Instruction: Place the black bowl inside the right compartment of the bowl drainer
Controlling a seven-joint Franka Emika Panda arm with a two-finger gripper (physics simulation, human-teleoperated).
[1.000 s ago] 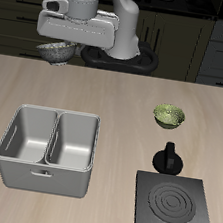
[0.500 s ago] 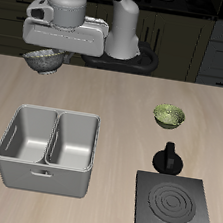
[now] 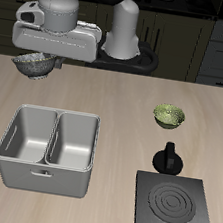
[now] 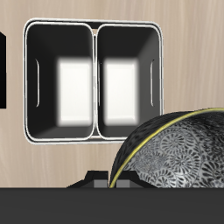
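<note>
Gripper (image 3: pixel 34 64) clamped on black bowl (image 4: pixel 175 150) – bowl drainer (image 3: pixel 43 179) wells both bare

black bowl (image 3: pixel 32 63): speckled, aloft behind drainer | bowl drainer (image 3: pixel 48 150): grey, both wells bare

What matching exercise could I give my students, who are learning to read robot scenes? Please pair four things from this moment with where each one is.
Things:
1. black bowl
2. green bowl
3. bowl drainer
4. black stove plate

Places:
A. resting on the table near its front edge, both wells empty
B. held in the gripper, up above the table
C. flat on the table by the front edge, beside its black control knob
D. alone on the table, farther back than the stove plate

Pairs: 1-B, 2-D, 3-A, 4-C
</note>
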